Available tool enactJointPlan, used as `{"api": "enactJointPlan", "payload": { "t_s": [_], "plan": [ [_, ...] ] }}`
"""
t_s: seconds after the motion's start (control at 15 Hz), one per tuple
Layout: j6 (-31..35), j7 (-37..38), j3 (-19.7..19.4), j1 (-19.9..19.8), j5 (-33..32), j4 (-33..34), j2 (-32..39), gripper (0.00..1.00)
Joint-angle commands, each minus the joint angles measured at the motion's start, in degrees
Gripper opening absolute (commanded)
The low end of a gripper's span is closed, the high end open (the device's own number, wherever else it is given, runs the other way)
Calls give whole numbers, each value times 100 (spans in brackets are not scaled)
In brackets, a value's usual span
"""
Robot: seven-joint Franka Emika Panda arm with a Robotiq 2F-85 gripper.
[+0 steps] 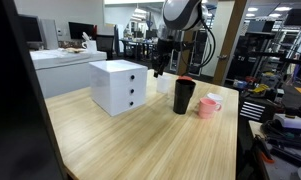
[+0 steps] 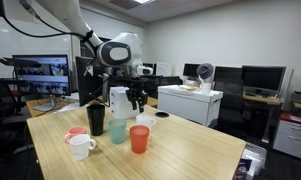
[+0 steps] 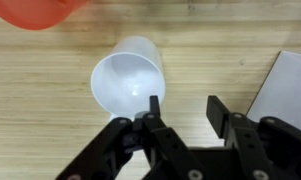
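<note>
White cup: upright on the counter, mouth up, empty as far as the wrist view shows. Long axis vertical.

Gripper: jaws apart, nothing between them, only bare wood in the gap. You are holding nothing.

Key relation: in the wrist view the cup lies outside the jaws, ahead of the gripper and off toward the picture's left. The finger on that side overlaps the cup's rim. Whether it touches the rim or stands just above it cannot be told from here. The gap between the jaws is centred beside the cup, not over it.

In both exterior views the gripper points straight down, low over the counter, with the cup just beneath and beside it. The cup is small and partly hidden in an exterior view.

Around it:
- Orange cup near the white cup; it sits at the top edge of the wrist view.
- Teal cup beside the orange cup, upright.
- Black cup, tall, with a pink mug next to it.
- White box with drawers on the counter, on the other side of the gripper from the cups. Its corner enters the wrist view at right.
</note>
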Motion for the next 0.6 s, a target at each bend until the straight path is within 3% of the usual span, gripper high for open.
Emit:
{"api": "enactJointPlan", "payload": {
  "t_s": [0.0,0.13,0.4,0.53],
  "plan": [
    [-219,512,-136,103,-617,-245,-461,84],
    [-480,871,-173,131,-1034,-399,-925,100],
    [-1708,-358,32,-22,-49,-814,-2069,100],
    [-2178,-554,-50,22,16,-1031,-2586,100]
  ]
}}
